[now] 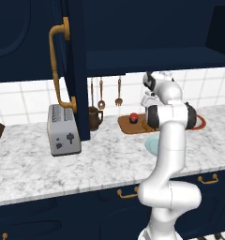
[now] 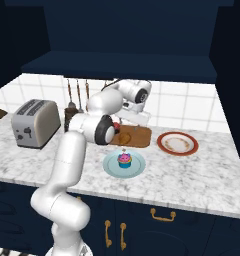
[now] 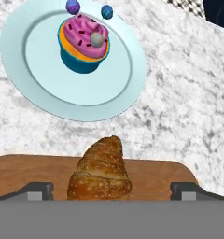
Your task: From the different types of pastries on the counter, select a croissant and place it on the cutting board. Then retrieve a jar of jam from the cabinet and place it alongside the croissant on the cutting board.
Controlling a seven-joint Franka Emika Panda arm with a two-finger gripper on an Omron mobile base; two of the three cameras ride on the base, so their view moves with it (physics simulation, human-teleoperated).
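Note:
The golden-brown croissant lies on the brown cutting board, between my gripper's dark fingertips, which stand wide apart on either side of it. The gripper is open. In the right base view the gripper hangs low over the cutting board, beside the croissant. A small red jar of jam stands on the board's left part. The blue-wrapped cupcake sits on a pale blue plate on the marbled counter. The navy cabinet door stands open.
A silver toaster and a dark mug stand left of the board, under the open door with its brass handle. A red-rimmed plate lies to the board's right. Utensils hang on the tiled wall.

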